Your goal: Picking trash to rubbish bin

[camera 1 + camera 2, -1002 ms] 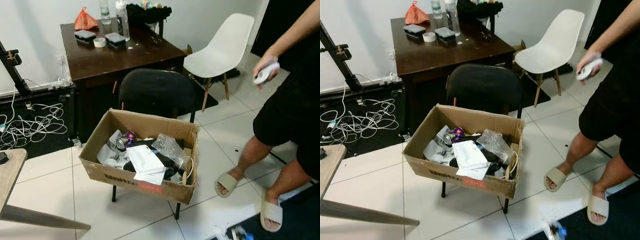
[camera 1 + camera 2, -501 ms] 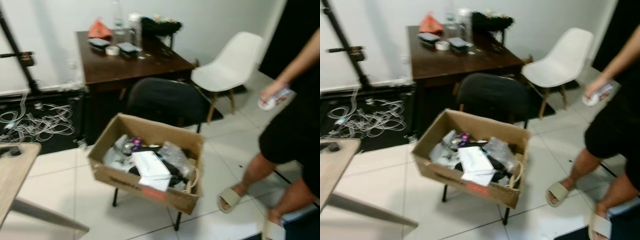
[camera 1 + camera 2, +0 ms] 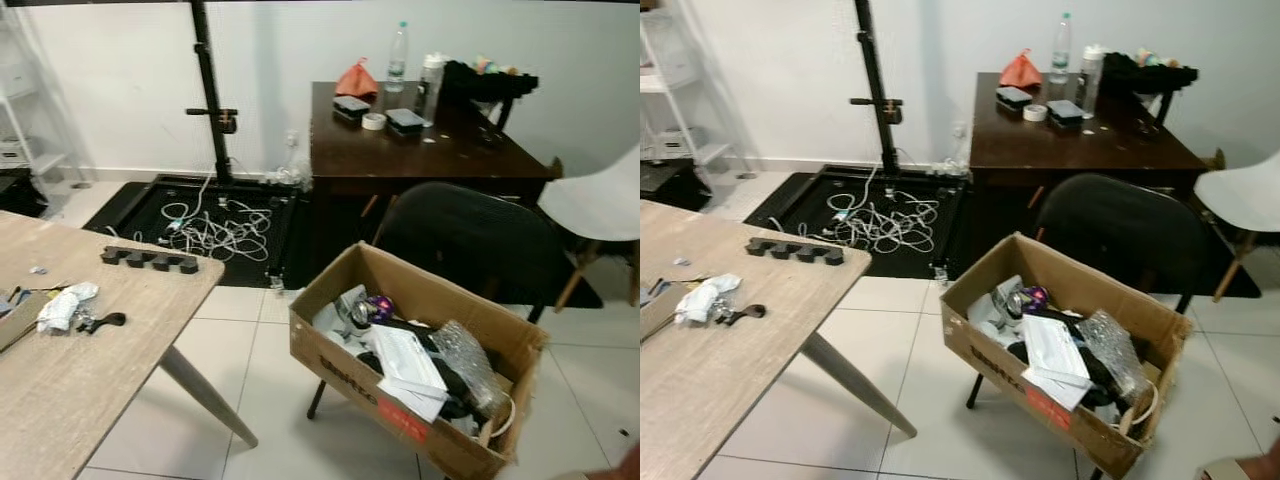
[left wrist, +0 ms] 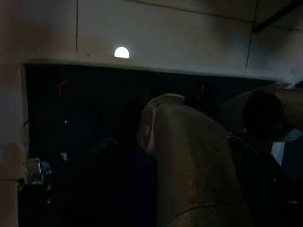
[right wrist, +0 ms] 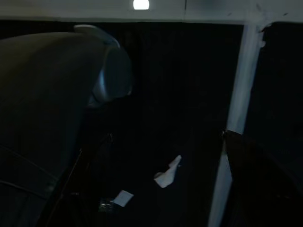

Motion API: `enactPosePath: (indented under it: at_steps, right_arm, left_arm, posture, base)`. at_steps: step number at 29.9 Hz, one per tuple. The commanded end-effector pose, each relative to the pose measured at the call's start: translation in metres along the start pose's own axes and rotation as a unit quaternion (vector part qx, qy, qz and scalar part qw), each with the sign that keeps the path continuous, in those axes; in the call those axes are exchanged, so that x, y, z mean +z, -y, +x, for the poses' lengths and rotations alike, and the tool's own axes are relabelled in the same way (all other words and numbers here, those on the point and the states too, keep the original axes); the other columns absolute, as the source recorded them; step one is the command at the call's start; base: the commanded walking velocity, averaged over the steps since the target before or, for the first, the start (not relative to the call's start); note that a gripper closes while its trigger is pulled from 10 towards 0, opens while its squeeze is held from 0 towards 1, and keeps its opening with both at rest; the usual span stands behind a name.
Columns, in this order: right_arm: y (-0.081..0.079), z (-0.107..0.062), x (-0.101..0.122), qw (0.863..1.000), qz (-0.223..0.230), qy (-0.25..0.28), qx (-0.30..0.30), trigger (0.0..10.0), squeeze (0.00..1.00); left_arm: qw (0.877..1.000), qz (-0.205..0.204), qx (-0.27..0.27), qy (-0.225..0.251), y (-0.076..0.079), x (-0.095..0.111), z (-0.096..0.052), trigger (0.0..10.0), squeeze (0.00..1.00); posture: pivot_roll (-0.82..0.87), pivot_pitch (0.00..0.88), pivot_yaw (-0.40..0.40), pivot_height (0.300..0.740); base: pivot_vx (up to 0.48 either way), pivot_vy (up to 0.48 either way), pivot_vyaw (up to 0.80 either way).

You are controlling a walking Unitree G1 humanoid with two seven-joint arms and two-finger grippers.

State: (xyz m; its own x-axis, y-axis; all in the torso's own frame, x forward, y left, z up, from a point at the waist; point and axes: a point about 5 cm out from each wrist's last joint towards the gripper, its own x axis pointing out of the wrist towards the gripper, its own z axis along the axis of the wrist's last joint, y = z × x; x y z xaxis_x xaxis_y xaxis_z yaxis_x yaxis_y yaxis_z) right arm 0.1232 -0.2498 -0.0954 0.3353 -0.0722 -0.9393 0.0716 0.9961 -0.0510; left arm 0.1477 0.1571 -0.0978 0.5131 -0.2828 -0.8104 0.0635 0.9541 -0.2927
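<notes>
1. The crumpled white trash (image 3: 62,307) lies on the pale wooden surface (image 3: 90,370) at the robot's left, in from its right edge, its long axis running roughly from the near left to the far right
2. Just beside it on the right lies a small dark tool (image 3: 100,322), and farther back on the same surface a black segmented block (image 3: 148,260) lies lengthwise along the far edge
3. The cardboard box (image 3: 340,350) serving as the rubbish bin sits on a black chair (image 3: 470,235) to the right, well apart from the trash; its open top faces up and its long axis runs from near right to far left
4. Inside the box are white papers (image 3: 405,365), crinkled clear plastic (image 3: 465,360) and a purple-tinted can (image 3: 378,305)
5. Behind the chair stands a dark brown surface (image 3: 420,150) carrying a bottle (image 3: 397,58), a tape roll (image 3: 373,121) and an orange bag (image 3: 356,78)
6. White cables (image 3: 225,225) lie tangled on a black mat by a black stand (image 3: 210,90)
7. Both wrist views are very dark; for the left end effector and the right end effector alike I cannot tell whether the fingers are apart or together
</notes>
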Motion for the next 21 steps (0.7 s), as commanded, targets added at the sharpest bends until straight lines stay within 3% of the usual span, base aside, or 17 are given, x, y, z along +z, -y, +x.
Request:
enactPosePath:
  at_steps: [1,21]
  right_arm:
    - [-0.003,0.0,-0.006,1.0,0.002,-0.01,0.003,10.0,0.0]
    - [-0.016,0.002,-0.017,1.0,-0.013,-0.025,0.008,10.0,0.0]
  left_arm:
    - [1.0,-0.006,0.002,-0.029,0.001,-0.016,-0.002,10.0,0.0]
    - [0.999,0.003,0.0,-0.038,0.0,-0.017,-0.003,10.0,0.0]
  posture:
    - [-0.1,0.075,-0.013,0.74]
    - [-0.1,0.078,0.014,0.74]
  base:
    - [0.0,0.0,0.74]
    - [0.0,0.0,0.74]
